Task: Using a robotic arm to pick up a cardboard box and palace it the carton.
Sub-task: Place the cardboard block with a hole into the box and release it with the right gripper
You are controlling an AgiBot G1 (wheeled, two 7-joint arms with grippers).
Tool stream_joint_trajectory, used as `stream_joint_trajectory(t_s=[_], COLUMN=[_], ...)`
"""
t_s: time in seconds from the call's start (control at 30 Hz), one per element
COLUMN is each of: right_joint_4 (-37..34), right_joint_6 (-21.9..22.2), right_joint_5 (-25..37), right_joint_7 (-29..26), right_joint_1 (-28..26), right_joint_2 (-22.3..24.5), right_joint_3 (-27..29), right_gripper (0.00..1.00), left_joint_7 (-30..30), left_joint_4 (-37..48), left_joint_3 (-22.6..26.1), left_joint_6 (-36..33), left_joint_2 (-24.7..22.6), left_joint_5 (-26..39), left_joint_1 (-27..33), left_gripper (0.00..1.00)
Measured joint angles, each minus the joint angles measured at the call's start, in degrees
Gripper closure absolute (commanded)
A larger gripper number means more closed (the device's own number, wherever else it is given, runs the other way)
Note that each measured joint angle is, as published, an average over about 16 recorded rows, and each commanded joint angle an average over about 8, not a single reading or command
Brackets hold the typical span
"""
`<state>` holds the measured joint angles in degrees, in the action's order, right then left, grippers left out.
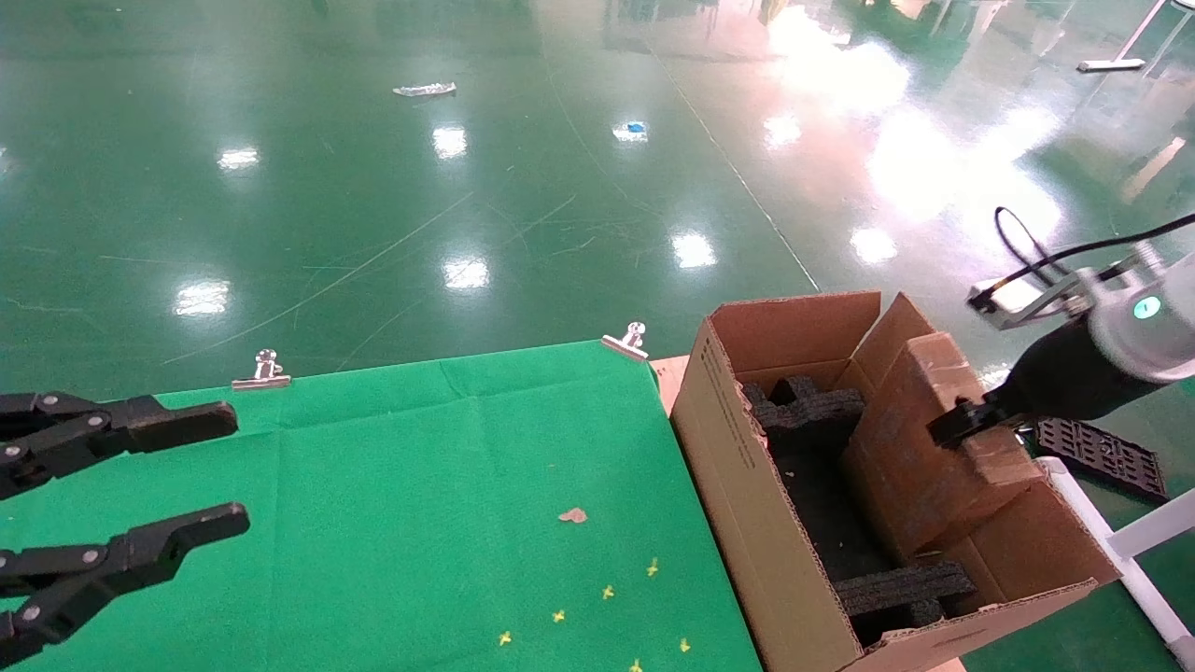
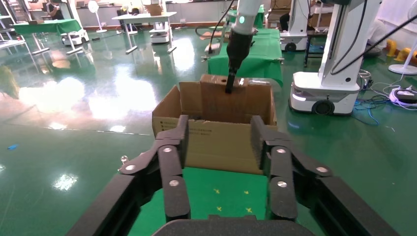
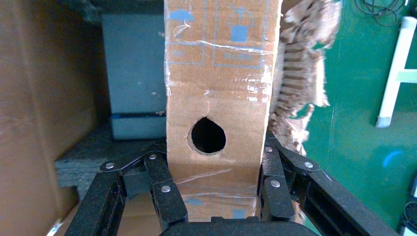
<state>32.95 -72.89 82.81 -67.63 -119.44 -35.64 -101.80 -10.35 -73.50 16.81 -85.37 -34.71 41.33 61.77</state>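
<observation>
The cardboard box, a slim brown taped block with a round hole, stands tilted inside the carton, between black foam inserts. My right gripper, on the white arm with the glowing ring, is shut on the box's upper end. In the right wrist view the fingers press both sides of the box, just below the hole. My left gripper hovers open and empty over the left of the green table. In its wrist view it faces the carton.
The green cloth table is held by two metal clips and bears yellow cross marks and a small cardboard scrap. The carton stands at the table's right edge. A black tray and a white frame lie to the right.
</observation>
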Motion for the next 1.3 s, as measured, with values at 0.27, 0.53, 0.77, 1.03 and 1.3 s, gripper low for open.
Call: stream_joint_trajectory(t_s=[0.27,0.53,0.77,1.03,1.3], right_joint_4=[-4.7,-9.02,-12.17,-14.98,-16.76], right_joint_6=[5.45,10.89,12.73,11.94,10.94], right_joint_5=[-3.02,-6.65,-8.32,-8.16,-7.5], right_joint_7=[2.02,5.93,9.32,11.36,12.21], right_joint_1=[8.13,15.35,18.04,17.92,17.15], right_joint_2=[-2.31,-3.71,-4.77,-6.13,-7.35], right_joint_3=[0.57,1.95,2.77,2.7,2.36], right_gripper=[1.0,1.0,0.19,0.0,0.0], left_joint_7=[0.01,0.03,0.04,0.05,0.06], left_joint_4=[0.0,0.0,0.0,0.0,0.0], left_joint_3=[0.03,0.05,0.08,0.1,0.13], left_joint_6=[0.01,0.02,0.03,0.04,0.06], left_joint_2=[0.01,0.02,0.03,0.04,0.05], left_joint_5=[-0.02,-0.04,-0.05,-0.07,-0.09], left_joint_1=[0.01,0.01,0.02,0.02,0.03], left_gripper=[0.0,0.0,0.0,0.0,0.0])
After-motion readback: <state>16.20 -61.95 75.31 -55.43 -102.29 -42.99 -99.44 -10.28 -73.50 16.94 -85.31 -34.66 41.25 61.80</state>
